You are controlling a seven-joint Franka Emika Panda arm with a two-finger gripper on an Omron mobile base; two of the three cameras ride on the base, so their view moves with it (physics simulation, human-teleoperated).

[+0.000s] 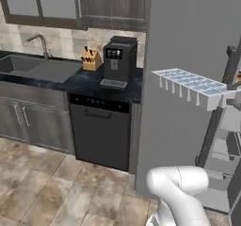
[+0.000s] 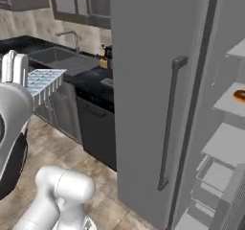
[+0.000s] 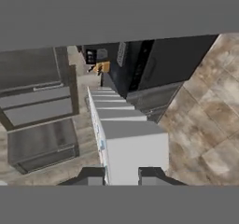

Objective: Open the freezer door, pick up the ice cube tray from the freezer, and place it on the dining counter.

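A white robot arm holds one ice cube tray (image 1: pixel 193 84) up in the air, out of the freezer (image 2: pixel 225 143) and in front of the grey fridge. In the hand view, the gripper (image 3: pixel 122 175) is clamped on the tray's near end, one dark fingertip on each side, and the tray sticks straight out from it like a plank.

The freezer stands open, to the right of a shut door with a long vertical handle. Inside the freezer, several pale shelves show, one carrying a small orange item I cannot identify.

The risk, as I judge it: the tray is gripped at one end only, so a quick swing could make it twist or slip from the fingers. Its free end could also clip the open door as the arm turns away.

Counted: one tray, one sink (image 1: pixel 33 67), one coffee machine (image 1: pixel 118 60), one knife block (image 1: pixel 91 59), one dishwasher (image 1: pixel 101 133).
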